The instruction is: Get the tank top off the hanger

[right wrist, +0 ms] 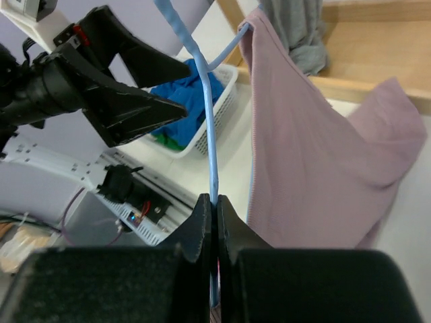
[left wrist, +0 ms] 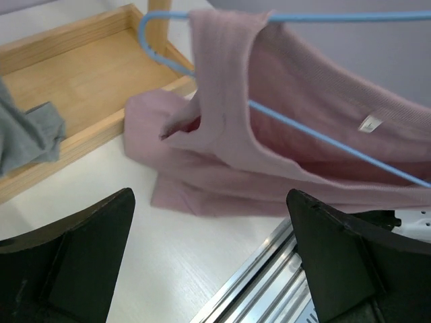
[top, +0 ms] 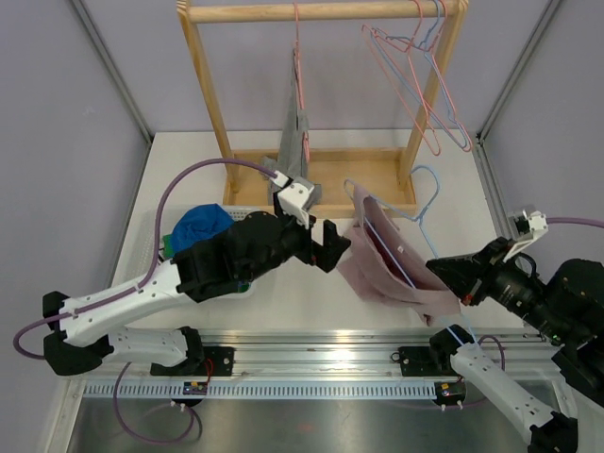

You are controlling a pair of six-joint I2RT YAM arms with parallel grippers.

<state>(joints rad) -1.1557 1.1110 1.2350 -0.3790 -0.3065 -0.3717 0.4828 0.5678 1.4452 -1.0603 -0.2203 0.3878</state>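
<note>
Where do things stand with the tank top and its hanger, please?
Left gripper open, facing pink knit tank top. Right gripper shut on thin blue wire hanger. Tank top not yet off, hem on white table. Nothing in the way.

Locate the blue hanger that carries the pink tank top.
Top view, right of centre: the blue hanger, tilted before the wooden rack, is pinched by the right hand, with the open left hand just to its left.

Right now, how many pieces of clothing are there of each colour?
Pink tank top on the blue hanger: 1
Grey garment hanging on the rack: 1
Blue cloth in the basket: 1
Green cloth beside it, mostly hidden: 1
Total: 4
</note>
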